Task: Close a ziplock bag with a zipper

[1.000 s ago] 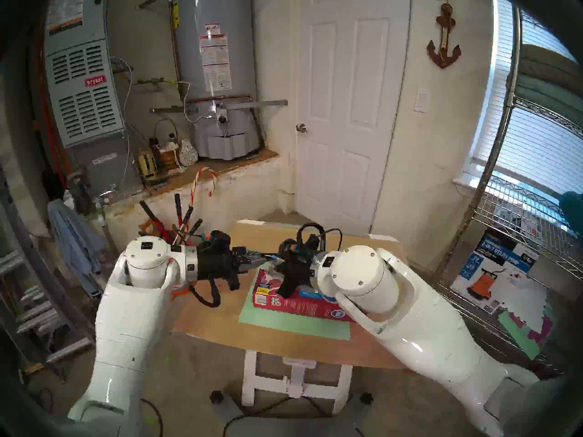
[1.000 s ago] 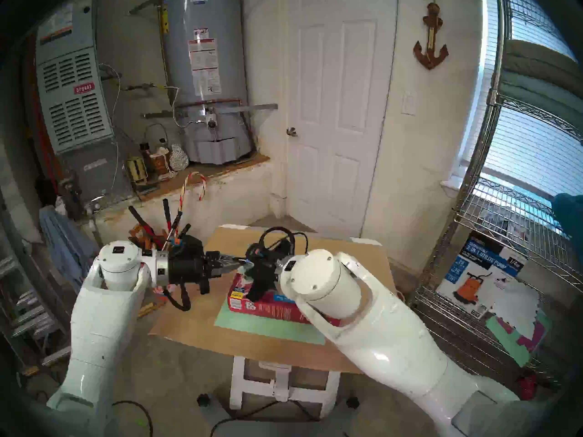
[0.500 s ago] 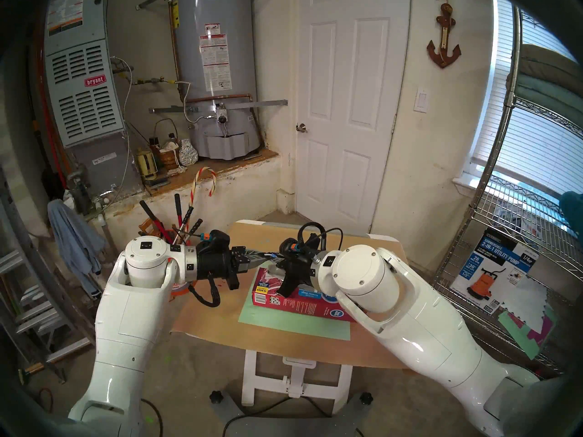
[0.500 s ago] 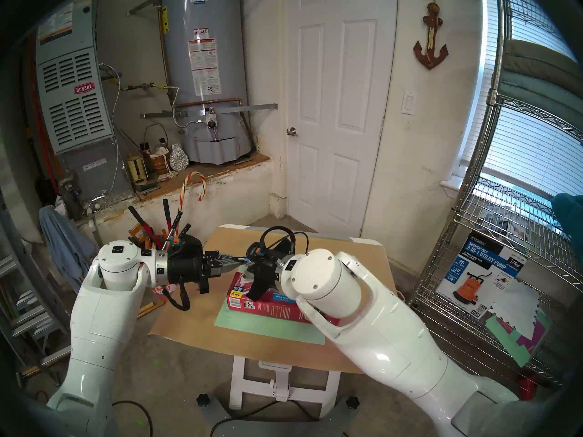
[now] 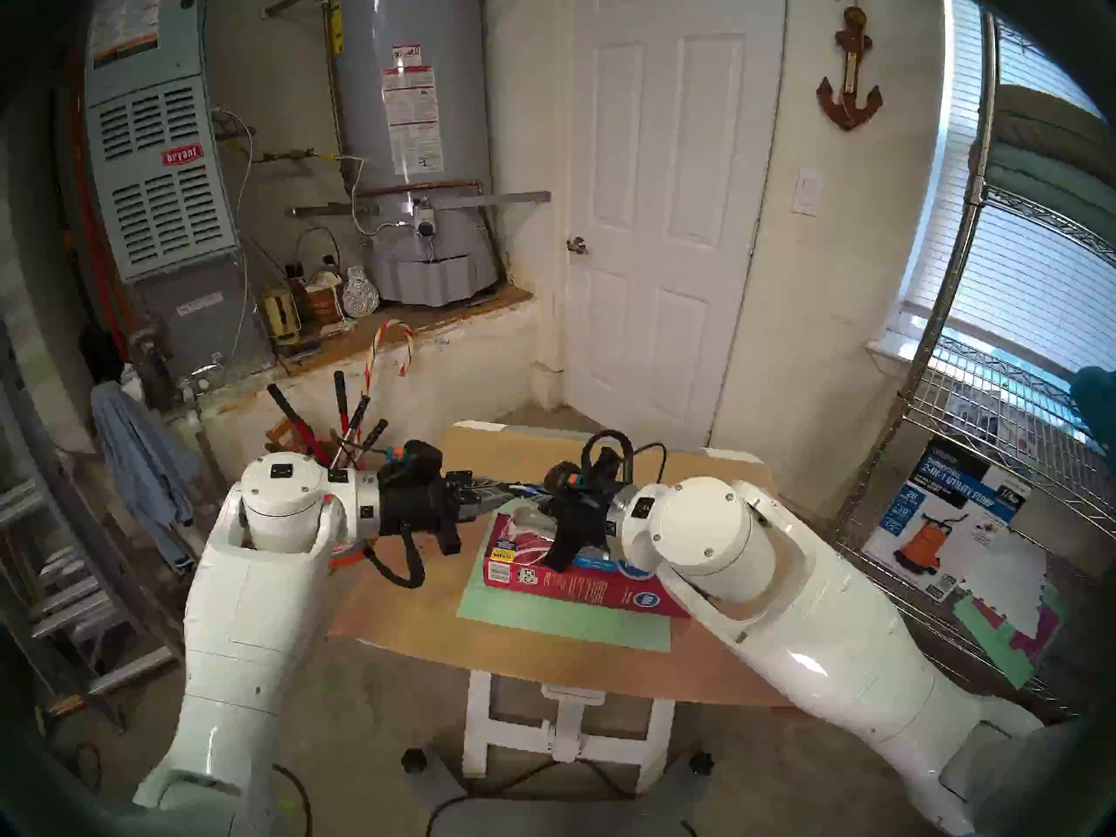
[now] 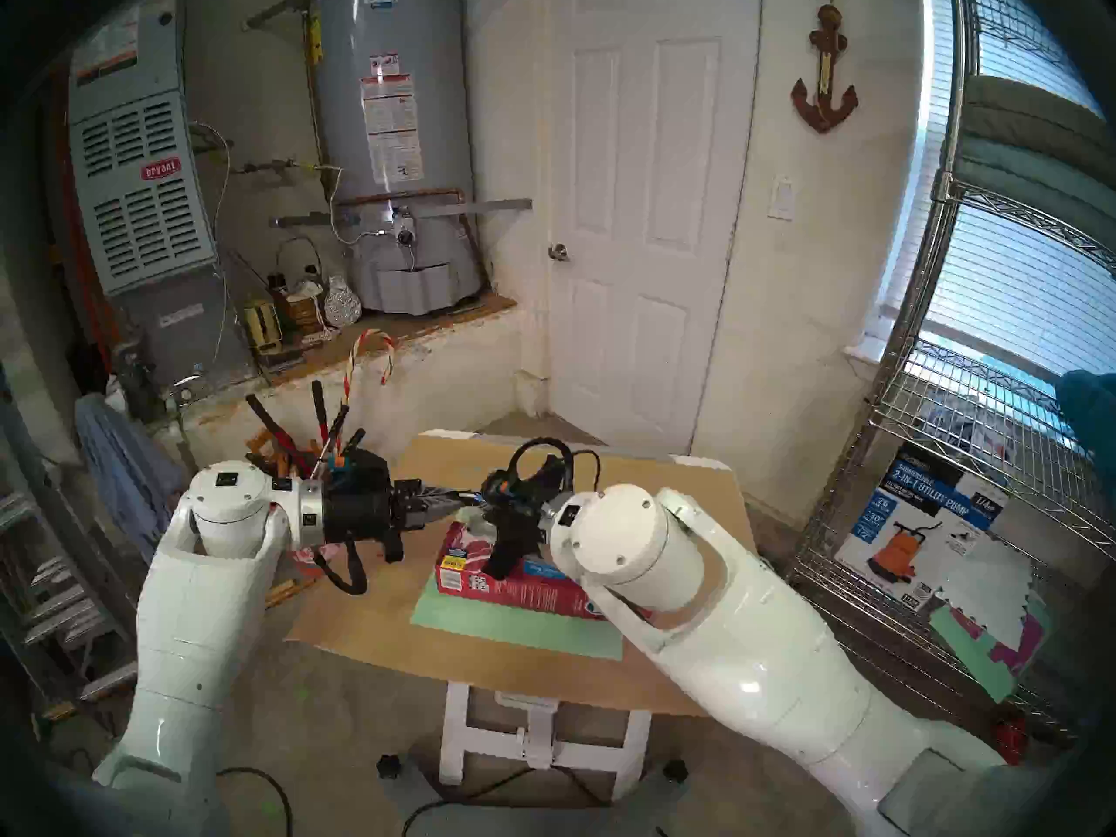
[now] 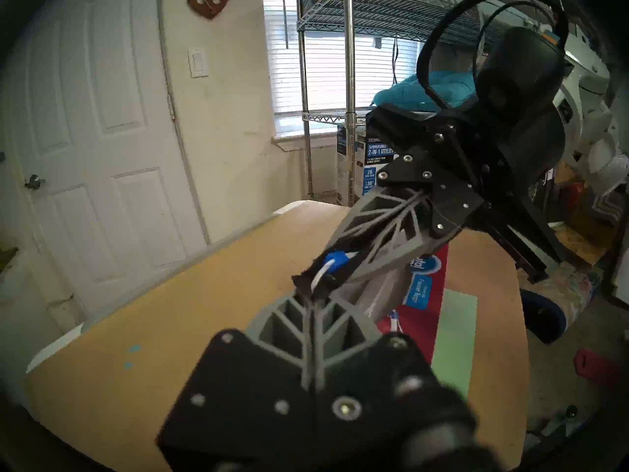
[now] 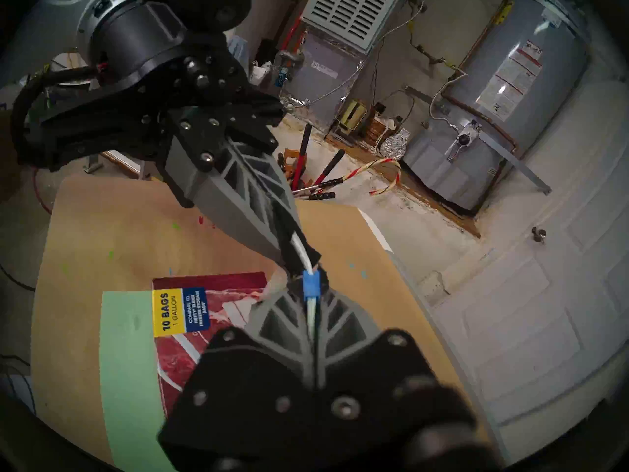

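Note:
The ziplock bag (image 7: 384,284) hangs as clear plastic above the red box, its white zip strip (image 8: 299,246) stretched between my two grippers. My left gripper (image 7: 311,296) (image 5: 507,491) is shut on the end of that strip. Tip to tip with it, my right gripper (image 8: 311,292) (image 5: 526,493) is shut around the zipper (image 8: 311,285) (image 7: 335,258), a small blue slider on the strip. The strip runs back between the right fingers (image 8: 340,311). Both grippers hover above the box's left end.
A red freezer-bag box (image 5: 580,582) lies on a green mat (image 5: 561,621) on the brown table (image 5: 423,624). A bucket of long-handled tools (image 5: 338,425) stands past the table's left edge. Wire shelving (image 5: 996,455) is on the right.
My right gripper has closed around the blue slider. Its arm has shifted a little to the right. The left gripper has kept its grip and place.

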